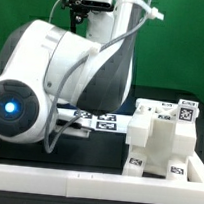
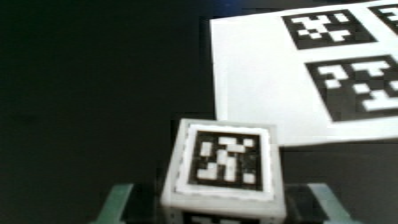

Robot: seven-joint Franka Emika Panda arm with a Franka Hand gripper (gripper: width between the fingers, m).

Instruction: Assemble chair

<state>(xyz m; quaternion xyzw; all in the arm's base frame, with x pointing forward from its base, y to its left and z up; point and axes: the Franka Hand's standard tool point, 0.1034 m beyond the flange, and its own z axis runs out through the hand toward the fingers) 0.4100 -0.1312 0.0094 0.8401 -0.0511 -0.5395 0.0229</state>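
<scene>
In the wrist view my gripper (image 2: pixel 221 203) is shut on a white blocky chair piece (image 2: pixel 222 160). The piece has a black-and-white tag on its facing side, and a finger (image 2: pixel 128 202) shows on each side of it. It is still on the dark table, beside the marker board (image 2: pixel 267 90). In the exterior view the partly joined white chair structure (image 1: pixel 159 143) stands at the right, with tags on its top and front. The arm's body hides my gripper and the held piece there.
The marker board (image 1: pixel 100 120) lies on the table left of the chair structure. A white border rail (image 1: pixel 93 185) runs along the front. The arm's large white links (image 1: pixel 52 81) fill the exterior view's left.
</scene>
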